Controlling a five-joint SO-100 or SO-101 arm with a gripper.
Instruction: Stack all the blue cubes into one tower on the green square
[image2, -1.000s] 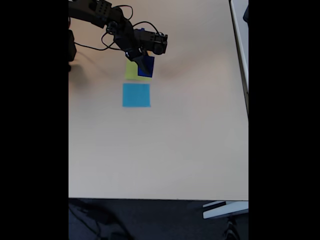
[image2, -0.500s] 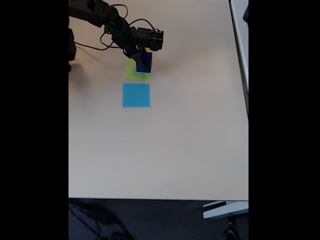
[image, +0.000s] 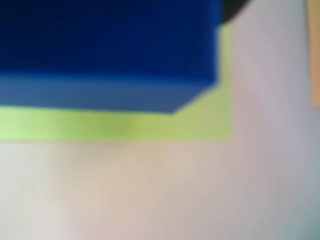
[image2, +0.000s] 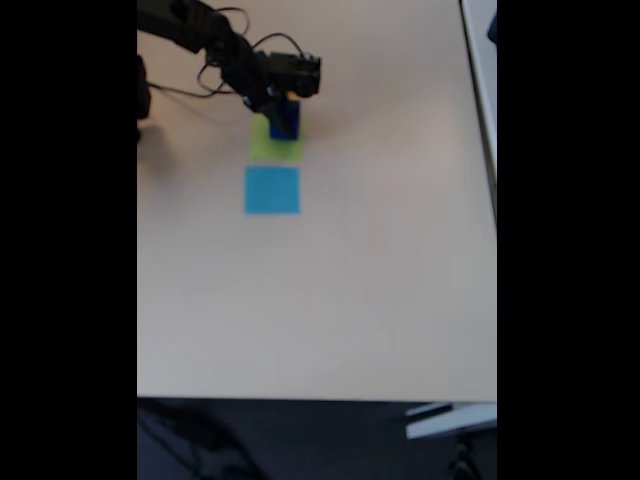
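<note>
A dark navy blue cube (image2: 286, 122) is over the far part of the lime green square (image2: 274, 148) in the fixed view, at the upper left of the table. My gripper (image2: 283, 108) reaches in from the left and is shut on this cube. In the blurred wrist view the blue cube (image: 105, 50) takes up the top, with the green square (image: 150, 125) showing as a strip beneath and to its right. Whether the cube rests on the paper or hangs just above it I cannot tell.
A flat light-blue paper square (image2: 272, 190) lies just in front of the green one. An orange strip (image: 315, 55) shows at the right edge of the wrist view. The beige table (image2: 320, 300) stretches wide toward the near edge and the right side.
My gripper has carried the blue cube slightly left and lower, still over the green square. The arm has pulled back slightly toward the upper left.
</note>
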